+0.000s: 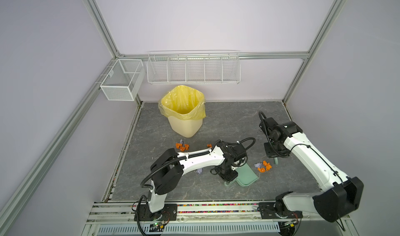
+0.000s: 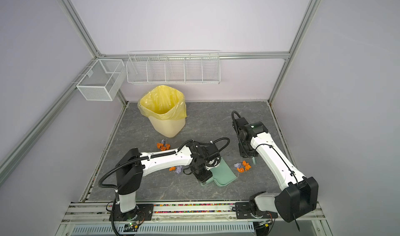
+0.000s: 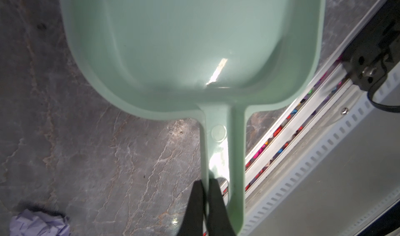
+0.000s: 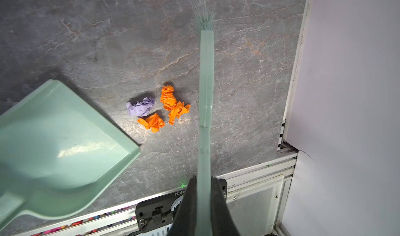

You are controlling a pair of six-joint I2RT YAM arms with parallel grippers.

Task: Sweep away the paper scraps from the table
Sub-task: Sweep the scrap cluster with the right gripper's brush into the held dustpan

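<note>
Several paper scraps (image 4: pixel 171 102) lay between brush (image 4: pixel 206 83), clamped by right gripper (image 4: pixel 204 183), and dustpan (image 3: pixel 190 50), clamped by left gripper (image 3: pixel 206 184); hard strokes risked scattering them.

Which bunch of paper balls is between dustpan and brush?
The bunch at the dustpan's open edge; the others lie by the yellow bin and under the left arm.

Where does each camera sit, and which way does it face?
Both top views: high over the arm bases, looking down at the table, bin, left arm, right arm.
Left wrist: looking along the left gripper clamping the dustpan handle.
Right wrist: looking along the right gripper holding the brush.
Shared: right wrist and top views show dustpan, paper scraps.
</note>
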